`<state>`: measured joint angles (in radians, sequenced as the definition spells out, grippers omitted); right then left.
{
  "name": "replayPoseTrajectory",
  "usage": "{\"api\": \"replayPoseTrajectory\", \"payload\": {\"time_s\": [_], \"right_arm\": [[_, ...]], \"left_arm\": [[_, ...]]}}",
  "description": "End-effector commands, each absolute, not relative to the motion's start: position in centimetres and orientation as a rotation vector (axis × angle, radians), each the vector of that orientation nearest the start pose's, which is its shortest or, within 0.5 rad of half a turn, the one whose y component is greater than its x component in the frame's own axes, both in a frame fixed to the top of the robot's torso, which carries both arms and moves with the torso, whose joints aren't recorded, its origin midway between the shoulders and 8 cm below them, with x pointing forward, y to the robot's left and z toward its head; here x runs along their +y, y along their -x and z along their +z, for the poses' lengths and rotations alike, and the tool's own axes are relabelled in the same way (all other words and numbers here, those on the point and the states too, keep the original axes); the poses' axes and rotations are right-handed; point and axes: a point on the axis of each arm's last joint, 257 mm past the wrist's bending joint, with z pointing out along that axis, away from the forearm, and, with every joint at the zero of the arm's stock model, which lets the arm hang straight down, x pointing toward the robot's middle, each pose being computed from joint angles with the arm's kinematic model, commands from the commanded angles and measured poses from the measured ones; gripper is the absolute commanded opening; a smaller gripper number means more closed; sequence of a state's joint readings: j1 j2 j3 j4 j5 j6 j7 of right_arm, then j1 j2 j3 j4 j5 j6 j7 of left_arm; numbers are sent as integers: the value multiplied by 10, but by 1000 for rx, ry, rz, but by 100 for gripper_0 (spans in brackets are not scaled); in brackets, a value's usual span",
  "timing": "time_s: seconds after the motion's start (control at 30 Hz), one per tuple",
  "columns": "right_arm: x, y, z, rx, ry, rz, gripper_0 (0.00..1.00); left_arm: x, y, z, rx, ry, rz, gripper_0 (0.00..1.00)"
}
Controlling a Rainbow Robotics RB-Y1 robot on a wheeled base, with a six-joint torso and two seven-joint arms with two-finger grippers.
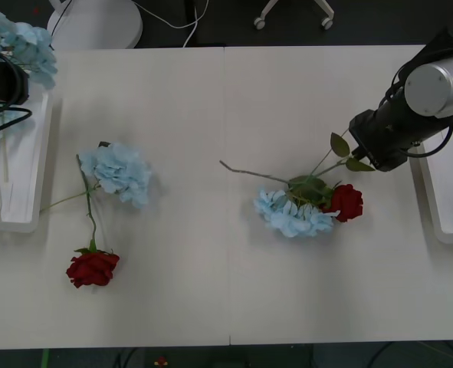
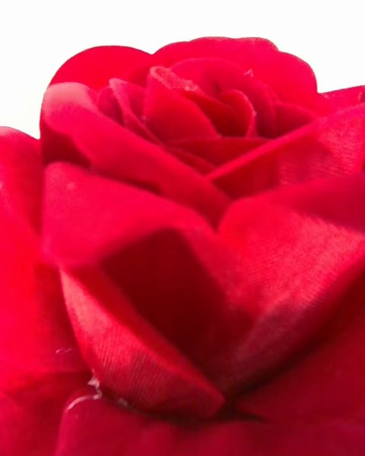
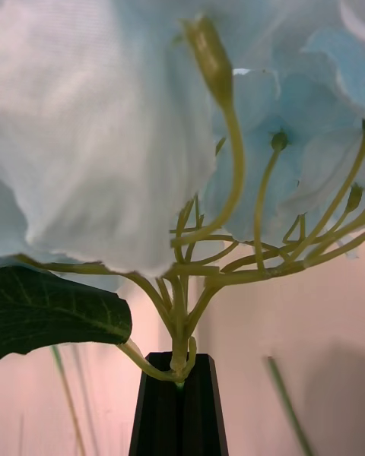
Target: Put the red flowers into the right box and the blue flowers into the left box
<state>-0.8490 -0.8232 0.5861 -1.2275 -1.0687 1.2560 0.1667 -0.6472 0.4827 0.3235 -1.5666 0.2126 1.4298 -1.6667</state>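
The left gripper (image 3: pixel 179 384) pinches a fluffy pale blue flower's (image 3: pixel 114 106) stem above the shallow white left tray (image 1: pixel 28 153); lower it gently. I cannot tell the right gripper's grip.

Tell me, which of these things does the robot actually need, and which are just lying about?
Needed:
three red roses
three blue flowers, one clamped in the left gripper
left box
right box
right gripper, its grip unclear

Lying about:
white round base
floor cable
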Motion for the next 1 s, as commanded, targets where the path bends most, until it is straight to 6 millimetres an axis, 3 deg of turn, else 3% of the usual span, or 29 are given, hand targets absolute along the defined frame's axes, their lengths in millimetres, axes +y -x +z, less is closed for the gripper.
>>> {"api": "replayPoseTrajectory", "payload": {"time_s": [0.03, 0.1, 0.27, 0.43, 0.6, 0.7, 0.87, 1.0], "right_arm": [[-293, -607, -166, 2340, -1205, 466, 4], [-300, -613, -160, 2347, -1123, 418, 4], [-319, -617, -161, 2381, -963, 308, 4], [-333, -617, -159, 2438, -735, 200, 4], [-345, -614, -162, 2493, -562, 126, 4], [-352, -615, -155, 2497, -475, 97, 4], [-363, -621, -122, 2477, -293, 71, 4], [-363, -624, -98, 2461, -178, 67, 4]], "left_arm": [[485, -568, -39, 2168, 144, 343, 0], [509, -560, -29, 2157, 181, 386, 0], [558, -546, -31, 2176, 271, 479, 0], [597, -546, -49, 2177, 334, 549, 0], [627, -565, -79, 2124, 359, 559, 0], [635, -572, -98, 2112, 359, 562, 0], [639, -581, -132, 2116, 332, 573, 0], [639, -581, -147, 2129, 346, 556, 0]]}}
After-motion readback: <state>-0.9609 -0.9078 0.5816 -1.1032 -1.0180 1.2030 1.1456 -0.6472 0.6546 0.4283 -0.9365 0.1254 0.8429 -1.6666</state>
